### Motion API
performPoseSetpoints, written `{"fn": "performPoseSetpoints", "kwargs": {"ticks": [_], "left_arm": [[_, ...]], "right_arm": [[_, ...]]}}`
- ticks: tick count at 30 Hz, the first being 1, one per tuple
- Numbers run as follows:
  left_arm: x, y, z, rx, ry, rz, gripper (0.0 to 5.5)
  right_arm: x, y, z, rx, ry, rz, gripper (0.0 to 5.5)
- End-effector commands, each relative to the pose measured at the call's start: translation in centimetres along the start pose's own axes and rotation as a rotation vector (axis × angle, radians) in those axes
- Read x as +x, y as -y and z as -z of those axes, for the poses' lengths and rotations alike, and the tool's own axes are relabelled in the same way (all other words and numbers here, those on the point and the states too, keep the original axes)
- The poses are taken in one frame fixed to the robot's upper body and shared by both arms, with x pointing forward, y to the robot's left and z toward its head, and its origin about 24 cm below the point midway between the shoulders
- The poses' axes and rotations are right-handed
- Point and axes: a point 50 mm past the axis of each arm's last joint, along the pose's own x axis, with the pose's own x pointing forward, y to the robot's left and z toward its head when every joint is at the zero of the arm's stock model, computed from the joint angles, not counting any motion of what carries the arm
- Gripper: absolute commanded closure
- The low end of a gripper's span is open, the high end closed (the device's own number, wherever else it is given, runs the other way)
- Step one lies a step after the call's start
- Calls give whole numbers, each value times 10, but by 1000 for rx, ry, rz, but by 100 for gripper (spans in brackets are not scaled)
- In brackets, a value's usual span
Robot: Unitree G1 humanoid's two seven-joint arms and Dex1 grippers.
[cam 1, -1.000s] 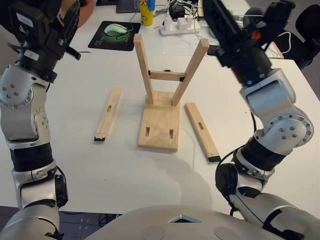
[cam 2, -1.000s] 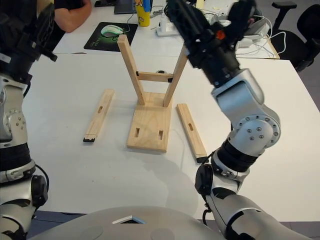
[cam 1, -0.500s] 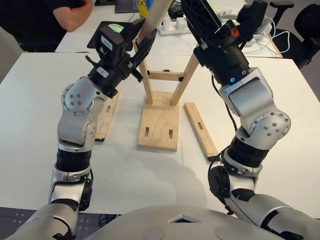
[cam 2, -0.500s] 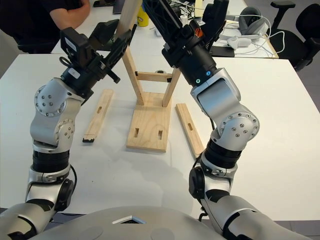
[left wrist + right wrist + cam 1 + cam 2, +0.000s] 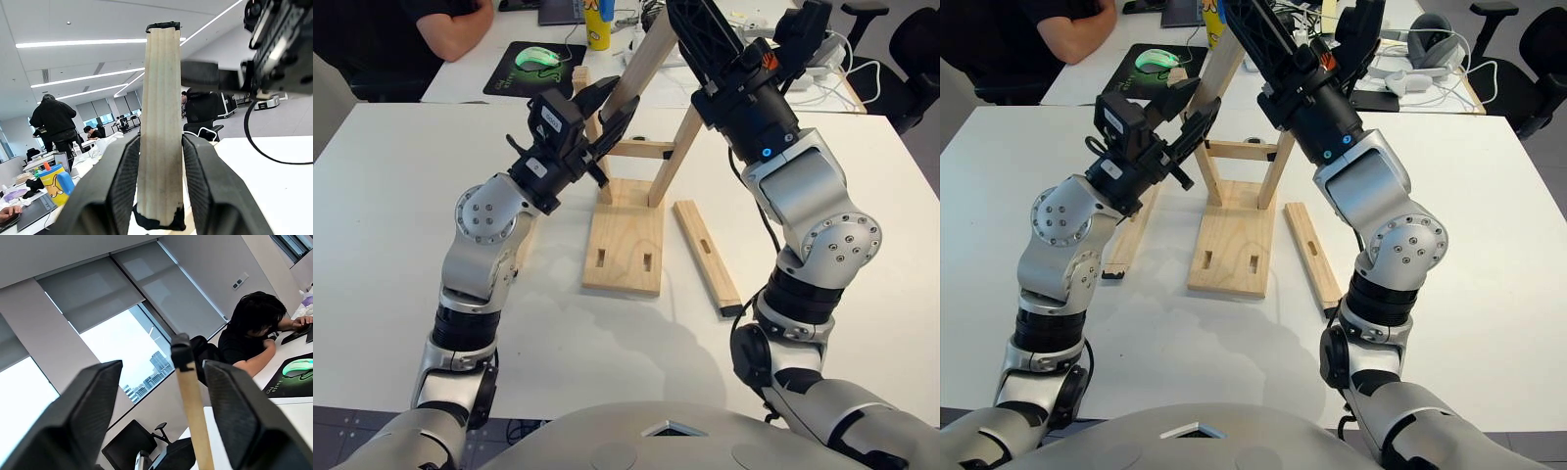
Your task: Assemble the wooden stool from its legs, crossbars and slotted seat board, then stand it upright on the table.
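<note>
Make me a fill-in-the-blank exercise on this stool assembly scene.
1. The left gripper is shut on a wooden ___, held up in the air.
2. Two legs stand in the seat board, joined by one ___.
3. The seat board's near end shows ___ empty slots.
4. The right gripper is ___, clamping nothing.

Missing words: crossbar; crossbar; two; open.

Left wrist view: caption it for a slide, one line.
Left gripper clamped on a black-capped wooden stool crossbar, held up over the table.
</note>
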Motion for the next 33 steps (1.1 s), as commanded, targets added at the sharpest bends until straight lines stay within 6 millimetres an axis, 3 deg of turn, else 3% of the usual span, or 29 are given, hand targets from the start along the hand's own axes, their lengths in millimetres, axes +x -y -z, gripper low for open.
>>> {"fn": "performPoseSetpoints", "kwargs": {"ticks": [1, 10, 15, 26, 27, 33], "left_arm": [[-3, 4, 0, 2, -13, -2, 416], [-5, 11, 1, 29, -28, 26, 416], [-4, 12, 3, 58, -51, 16, 416], [-11, 7, 9, 89, -69, -13, 416], [-12, 8, 10, 83, -78, -16, 380], [-18, 0, 10, 36, -73, -43, 295]], "right_arm": [[-1, 3, 1, 6, -5, 18, 315], [-3, 6, 5, 4, -21, 41, 453], [-5, 9, 9, 1, -42, 61, 496], [-15, 13, 19, 40, -80, 92, 501], [-16, 14, 19, 46, -86, 88, 501], [-19, 20, 19, -20, -116, 122, 509]]}}
